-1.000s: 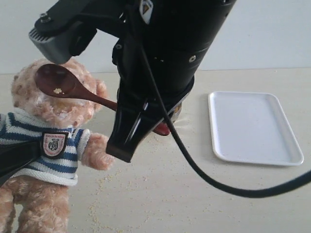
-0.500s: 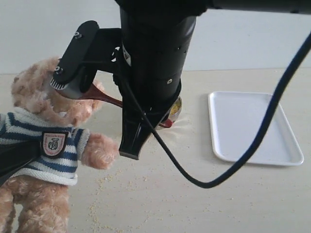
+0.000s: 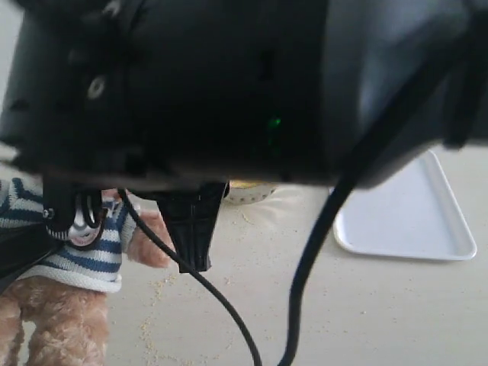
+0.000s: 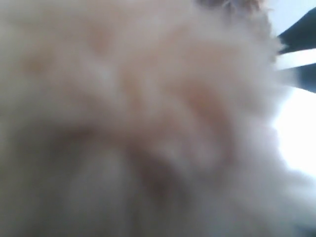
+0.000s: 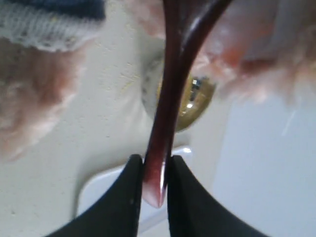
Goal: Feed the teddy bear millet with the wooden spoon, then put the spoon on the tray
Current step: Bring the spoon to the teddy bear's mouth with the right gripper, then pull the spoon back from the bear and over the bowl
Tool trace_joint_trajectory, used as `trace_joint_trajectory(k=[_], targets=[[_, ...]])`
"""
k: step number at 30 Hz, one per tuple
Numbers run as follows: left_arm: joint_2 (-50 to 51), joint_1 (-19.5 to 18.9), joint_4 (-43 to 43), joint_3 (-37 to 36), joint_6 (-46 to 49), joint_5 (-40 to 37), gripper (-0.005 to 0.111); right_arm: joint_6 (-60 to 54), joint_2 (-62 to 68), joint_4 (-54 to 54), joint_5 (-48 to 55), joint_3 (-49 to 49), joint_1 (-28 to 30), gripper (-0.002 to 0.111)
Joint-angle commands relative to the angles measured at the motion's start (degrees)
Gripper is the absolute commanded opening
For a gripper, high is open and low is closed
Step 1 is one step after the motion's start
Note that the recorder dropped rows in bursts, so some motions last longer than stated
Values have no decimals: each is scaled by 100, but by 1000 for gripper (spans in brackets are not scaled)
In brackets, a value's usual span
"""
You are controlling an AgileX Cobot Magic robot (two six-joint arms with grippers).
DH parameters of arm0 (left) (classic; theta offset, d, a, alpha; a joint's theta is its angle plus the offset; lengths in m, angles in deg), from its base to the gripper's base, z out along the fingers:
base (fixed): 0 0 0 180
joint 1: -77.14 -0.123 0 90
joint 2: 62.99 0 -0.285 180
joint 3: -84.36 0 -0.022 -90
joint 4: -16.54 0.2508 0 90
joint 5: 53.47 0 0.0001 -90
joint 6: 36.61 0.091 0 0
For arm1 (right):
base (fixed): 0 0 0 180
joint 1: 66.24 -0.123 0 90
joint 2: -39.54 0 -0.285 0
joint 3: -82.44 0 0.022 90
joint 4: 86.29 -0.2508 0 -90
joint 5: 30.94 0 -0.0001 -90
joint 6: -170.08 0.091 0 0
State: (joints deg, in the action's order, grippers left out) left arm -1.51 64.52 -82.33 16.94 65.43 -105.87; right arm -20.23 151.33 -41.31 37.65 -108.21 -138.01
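Right gripper clamps the wooden spoon by its handle tip; handle points from the jaws toward the teddy bear; tray lies well apart on the right, nearer this arm, I reckon.

The blurry black arm swallows most of the exterior view. The teddy bear has no head showing, just its shirt, one paw and a leg, cut off at the left and bottom edges. Only a sliver of the steel bowl peeks out underneath, and the tray has its far end covered. The left wrist view is just out-of-focus bear fluff plus a dark smear in one corner, maybe an arm. In the right wrist view the wooden spoon runs off the frame edge, so its round end isn't visible.
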Motion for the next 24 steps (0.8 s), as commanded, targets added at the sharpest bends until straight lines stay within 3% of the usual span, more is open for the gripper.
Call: trace_joint_trajectory(k=[1,15,24], targets=[[11,-18,-107,22,4,-129,5,399,182,1195,137,-14,-234,0],[11,-18,-107,22,4,-129,5,682,-115,1281,137,-14,-158,0],[11,-18,-107,22,4,-129,5,566,-759,-424,137,-14,690,0]])
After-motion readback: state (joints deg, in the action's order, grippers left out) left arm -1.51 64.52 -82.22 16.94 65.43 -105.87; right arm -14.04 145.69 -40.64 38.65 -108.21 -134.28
